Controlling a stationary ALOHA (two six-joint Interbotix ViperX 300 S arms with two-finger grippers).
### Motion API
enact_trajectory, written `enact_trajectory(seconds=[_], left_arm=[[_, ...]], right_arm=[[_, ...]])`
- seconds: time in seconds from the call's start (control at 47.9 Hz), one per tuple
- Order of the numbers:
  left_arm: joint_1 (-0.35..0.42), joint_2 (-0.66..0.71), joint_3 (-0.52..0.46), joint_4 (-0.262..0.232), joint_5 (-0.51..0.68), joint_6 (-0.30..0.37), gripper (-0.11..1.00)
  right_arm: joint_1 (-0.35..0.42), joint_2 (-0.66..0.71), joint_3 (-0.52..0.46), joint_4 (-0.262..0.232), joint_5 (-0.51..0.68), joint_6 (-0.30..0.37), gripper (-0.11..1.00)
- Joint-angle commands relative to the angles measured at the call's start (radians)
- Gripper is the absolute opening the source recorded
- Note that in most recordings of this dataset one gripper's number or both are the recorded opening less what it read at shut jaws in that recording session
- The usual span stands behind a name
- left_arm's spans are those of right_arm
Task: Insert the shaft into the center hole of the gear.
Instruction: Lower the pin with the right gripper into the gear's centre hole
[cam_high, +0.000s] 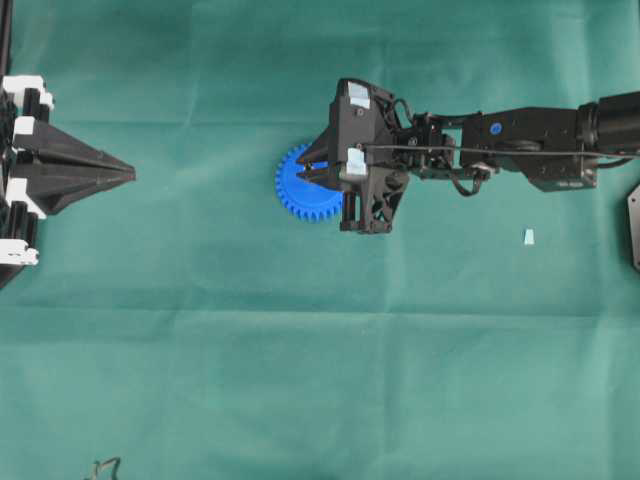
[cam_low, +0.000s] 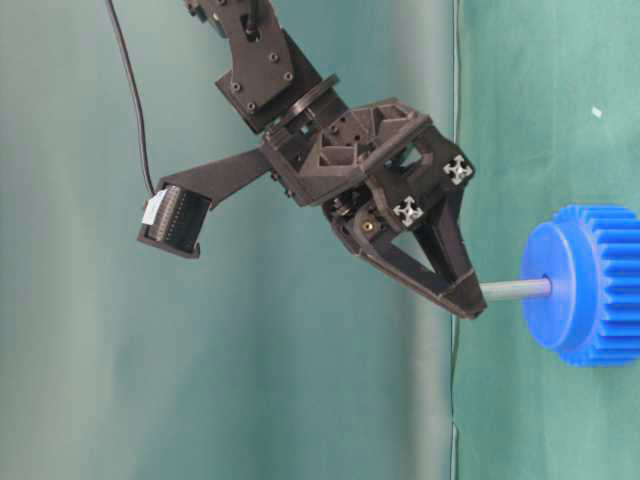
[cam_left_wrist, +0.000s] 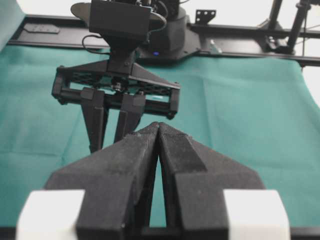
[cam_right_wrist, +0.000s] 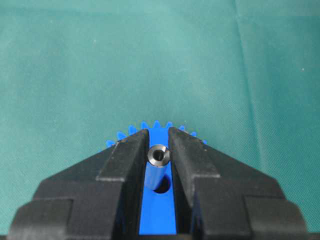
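While the right gripper (cam_right_wrist: 159, 145) pinches the small silvery metal shaft (cam_low: 515, 290), we see its tip seemingly entering the bright blue toothed plastic gear's (cam_low: 590, 285) center hole (cam_right_wrist: 161, 188); the left gripper (cam_high: 125, 175) sits closed.

Black angular right arm (cam_high: 520, 145) with thin cables, a blue dot, white taped patches, star-shaped screws.

You have open counter (cam_high: 300, 380) all round the gear (cam_high: 295, 185), right end effector (cam_high: 318, 168) covering its hub, small chip (cam_high: 529, 236) well off.
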Motion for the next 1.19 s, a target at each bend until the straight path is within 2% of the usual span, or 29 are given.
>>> enact_trajectory(seconds=[0.0,0.418,1.169], left_arm=[[0.000,0.003,-0.026,0.003,-0.005,-0.002,0.00],[0.002,0.003,-0.026,0.002,-0.002,-0.002,0.00],[0.000,0.003,-0.026,0.003,0.002,-0.002,0.00]], right_arm=[[-0.002,-0.014,-0.006,0.003,-0.011,0.002,0.19],[-0.015,-0.078,-0.005,-0.003,-0.005,-0.005,0.19],[-0.014,-0.017,-0.006,0.006,-0.009,0.003,0.19]])
